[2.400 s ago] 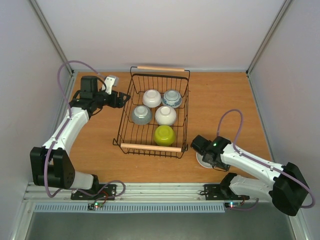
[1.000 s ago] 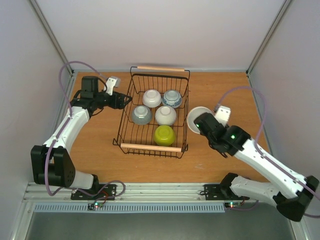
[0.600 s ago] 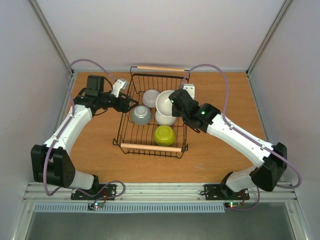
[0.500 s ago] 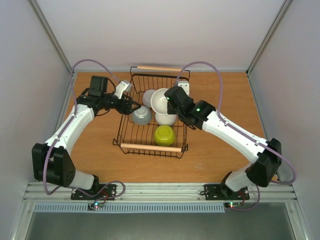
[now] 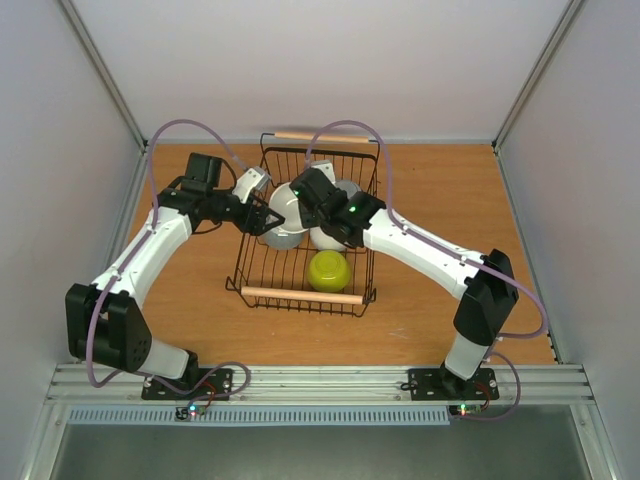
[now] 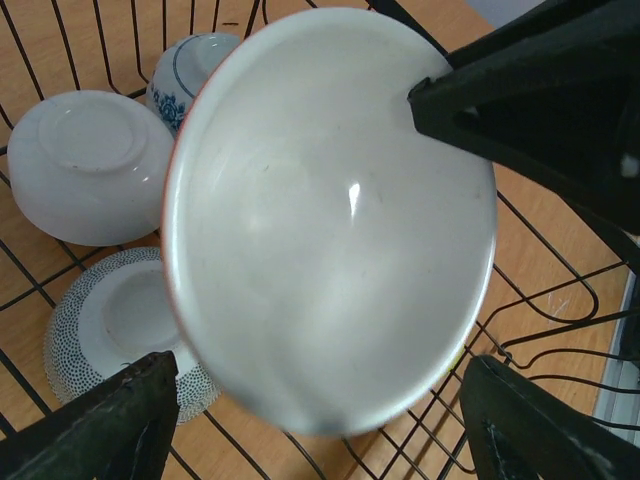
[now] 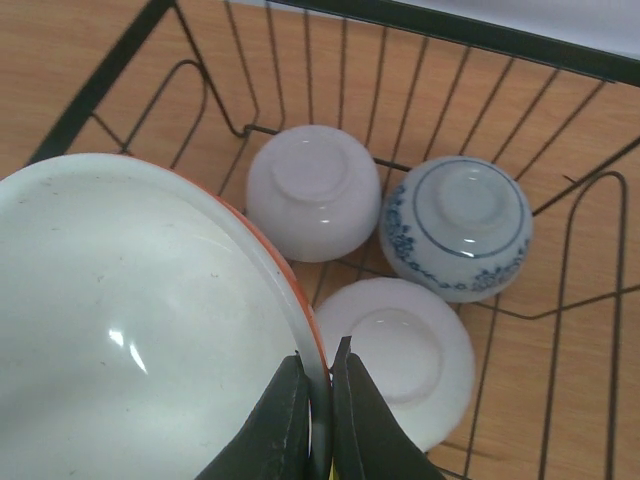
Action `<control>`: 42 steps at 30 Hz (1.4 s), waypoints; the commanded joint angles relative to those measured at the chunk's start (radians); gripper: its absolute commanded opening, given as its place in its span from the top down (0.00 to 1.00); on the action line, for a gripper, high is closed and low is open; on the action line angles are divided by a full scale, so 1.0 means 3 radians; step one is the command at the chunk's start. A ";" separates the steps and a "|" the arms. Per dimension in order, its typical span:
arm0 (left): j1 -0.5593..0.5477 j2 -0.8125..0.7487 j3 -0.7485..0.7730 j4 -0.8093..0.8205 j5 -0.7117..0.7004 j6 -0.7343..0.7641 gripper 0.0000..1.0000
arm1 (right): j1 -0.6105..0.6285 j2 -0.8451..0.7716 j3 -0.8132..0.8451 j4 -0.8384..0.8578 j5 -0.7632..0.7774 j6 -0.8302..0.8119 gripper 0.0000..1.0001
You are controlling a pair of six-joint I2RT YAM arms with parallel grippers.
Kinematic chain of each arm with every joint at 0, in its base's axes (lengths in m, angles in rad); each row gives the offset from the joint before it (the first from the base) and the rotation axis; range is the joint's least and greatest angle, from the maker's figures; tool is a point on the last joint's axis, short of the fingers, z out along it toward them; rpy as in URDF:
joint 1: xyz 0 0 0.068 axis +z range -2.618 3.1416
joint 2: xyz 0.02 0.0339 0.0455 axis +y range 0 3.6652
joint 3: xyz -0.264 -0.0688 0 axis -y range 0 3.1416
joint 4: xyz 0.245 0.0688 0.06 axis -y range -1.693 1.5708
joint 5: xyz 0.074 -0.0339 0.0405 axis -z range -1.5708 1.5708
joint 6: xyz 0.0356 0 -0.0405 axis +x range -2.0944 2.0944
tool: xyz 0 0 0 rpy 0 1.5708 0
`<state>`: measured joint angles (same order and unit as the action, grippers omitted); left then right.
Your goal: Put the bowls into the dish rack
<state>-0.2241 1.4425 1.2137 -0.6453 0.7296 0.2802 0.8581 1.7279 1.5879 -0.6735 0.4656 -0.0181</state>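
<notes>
Five bowls (image 5: 329,270) in rack (image 5: 300,295). Sixth, orange bowl (image 7: 130,320), hangs over rack, right claw (image 7: 318,400) pinching its rim; left claw (image 6: 315,400) open around it. One drop left.

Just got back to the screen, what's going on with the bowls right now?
The right pincer is shut on the rim of the orange bowl and holds it tilted above the left side of the dish rack. The left pincer is open at that bowl, with a finger to each side, and is not gripping it. Five bowls already sit upside down in the rack: two white bowls, a blue-patterned bowl, a grey bowl and a yellow-green bowl. The held bowl is not yet set down.
</notes>
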 commanded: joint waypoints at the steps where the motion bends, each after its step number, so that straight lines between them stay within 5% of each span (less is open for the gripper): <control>1: -0.0016 0.0032 0.0103 0.0003 0.0019 0.0060 0.23 | 0.0137 0.0010 0.0239 0.0120 -0.0010 -0.0099 0.99; 5: -0.0035 0.0039 0.0121 -0.0038 0.0024 0.0081 0.33 | 0.0232 0.0008 0.0279 0.0128 -0.0023 -0.0120 0.99; 9: -0.0058 0.0058 0.0154 -0.0117 0.0033 0.0137 0.85 | 0.0264 0.0017 0.0300 0.0143 -0.0001 -0.0134 0.99; 11: -0.0060 0.0057 0.0149 -0.0120 0.0025 0.0144 0.99 | 0.0269 0.0027 0.0296 0.0143 0.0004 -0.0136 0.99; 19: -0.0070 0.0090 0.0149 -0.0116 -0.0005 0.0152 0.99 | 0.0269 -0.0040 0.0224 0.0190 -0.0168 -0.0165 0.93; 21: -0.0068 0.0082 0.0140 -0.0090 -0.0039 0.0148 0.99 | 0.0269 -0.0138 0.0121 0.0267 -0.0232 -0.0198 0.78; 26: -0.0057 0.0034 0.0064 0.0023 -0.0034 0.0145 0.99 | 0.0249 -0.0658 -0.0487 0.0691 -0.0629 -0.0357 0.21; 29: -0.0011 0.0031 0.0066 0.0037 0.0092 0.0138 0.99 | 0.0126 -0.1010 -0.0887 0.0965 -0.1282 -0.0330 0.04; 35: 0.0109 0.0087 0.0088 0.0037 0.0420 0.0107 1.00 | -0.0051 -0.1437 -0.1457 0.1455 -0.2395 -0.0209 0.01; 42: 0.0214 0.0185 0.0190 -0.0152 0.0907 0.0167 0.99 | -0.0063 -0.1359 -0.1600 0.1609 -0.2591 -0.0152 0.01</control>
<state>-0.1730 1.4803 1.2335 -0.6720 0.8654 0.3061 0.8413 1.3029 1.1210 -0.2615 -0.2249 -0.0830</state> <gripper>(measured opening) 0.064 0.987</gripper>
